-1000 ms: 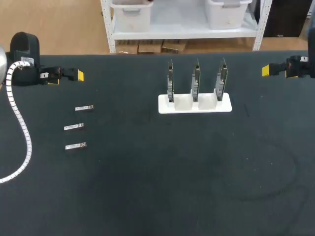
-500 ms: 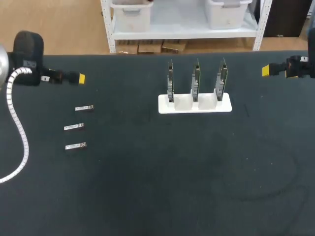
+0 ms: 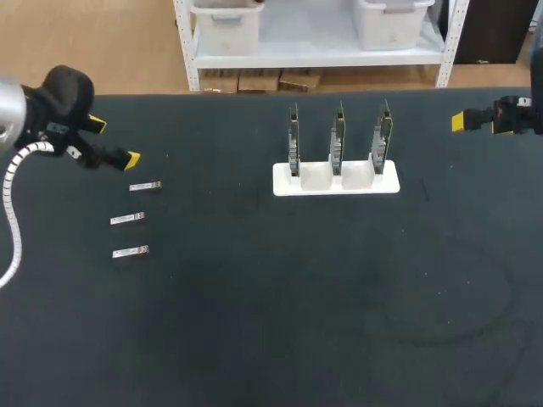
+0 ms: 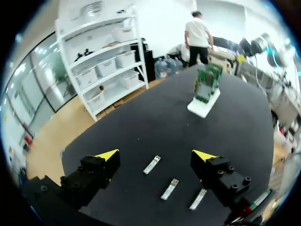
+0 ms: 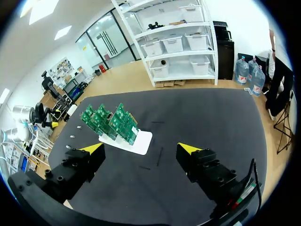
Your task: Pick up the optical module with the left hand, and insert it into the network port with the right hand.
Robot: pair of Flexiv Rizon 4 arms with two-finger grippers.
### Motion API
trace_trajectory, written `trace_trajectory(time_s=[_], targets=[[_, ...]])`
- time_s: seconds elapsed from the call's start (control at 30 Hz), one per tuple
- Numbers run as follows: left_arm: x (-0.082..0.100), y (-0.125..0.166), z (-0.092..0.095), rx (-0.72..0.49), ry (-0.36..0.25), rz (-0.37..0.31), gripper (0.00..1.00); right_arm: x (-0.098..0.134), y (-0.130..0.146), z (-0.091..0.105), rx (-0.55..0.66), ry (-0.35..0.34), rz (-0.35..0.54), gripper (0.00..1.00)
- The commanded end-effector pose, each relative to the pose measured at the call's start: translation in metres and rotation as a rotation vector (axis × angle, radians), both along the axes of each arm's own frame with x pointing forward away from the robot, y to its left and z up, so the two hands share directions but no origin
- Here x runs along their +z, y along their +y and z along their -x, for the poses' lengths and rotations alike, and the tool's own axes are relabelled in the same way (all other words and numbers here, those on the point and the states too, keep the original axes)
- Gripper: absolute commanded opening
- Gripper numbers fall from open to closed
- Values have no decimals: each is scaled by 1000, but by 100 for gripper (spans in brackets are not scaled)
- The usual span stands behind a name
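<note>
Three small silver optical modules lie in a column at the table's left: the far one (image 3: 145,186), the middle one (image 3: 127,220) and the near one (image 3: 131,252). My left gripper (image 3: 114,142) hovers open just behind the far module, holding nothing. In the left wrist view the modules (image 4: 152,165) (image 4: 170,189) (image 4: 197,199) lie below and ahead of the open left gripper (image 4: 156,155). A white stand (image 3: 336,180) holds three upright green port boards (image 3: 338,140). My right gripper (image 3: 460,121) hangs open and empty at the far right, well away from the boards (image 5: 108,121).
The black table top (image 3: 280,297) spreads wide in front of the stand and the modules. In the right wrist view the stand (image 5: 141,143) sits ahead of the right gripper (image 5: 141,148), toward its left finger.
My left gripper has swung round and come down toward the far module, its fingers now slanted. The right arm, the modules and the stand have stayed put.
</note>
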State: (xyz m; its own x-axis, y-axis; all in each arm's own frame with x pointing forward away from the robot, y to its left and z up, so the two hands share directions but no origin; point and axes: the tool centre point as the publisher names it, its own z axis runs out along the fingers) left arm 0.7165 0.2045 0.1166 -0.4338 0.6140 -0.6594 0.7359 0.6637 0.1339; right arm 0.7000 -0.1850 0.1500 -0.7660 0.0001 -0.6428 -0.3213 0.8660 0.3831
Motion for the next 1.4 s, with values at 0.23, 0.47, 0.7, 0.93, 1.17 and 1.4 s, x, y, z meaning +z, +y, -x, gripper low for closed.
trace_trajectory(time_s=[0.23, 0.47, 0.7, 0.93, 1.17, 1.4], targets=[[-21, 8, -7, -297, 133, -344, 100, 0, 0, 0, 0, 0, 0, 100], [-44, 7, -6, -314, 185, -442, 100, 0, 0, 0, 0, 0, 0, 100], [-61, 5, -16, -287, 174, -532, 100, 0, 0, 0, 0, 0, 0, 100], [-80, 9, -20, -308, 199, -610, 100, 0, 0, 0, 0, 0, 0, 100], [-87, 10, -24, -293, 234, -623, 100, 0, 0, 0, 0, 0, 0, 100], [-96, 10, -26, -308, 256, -643, 100, 0, 0, 0, 0, 0, 0, 100]])
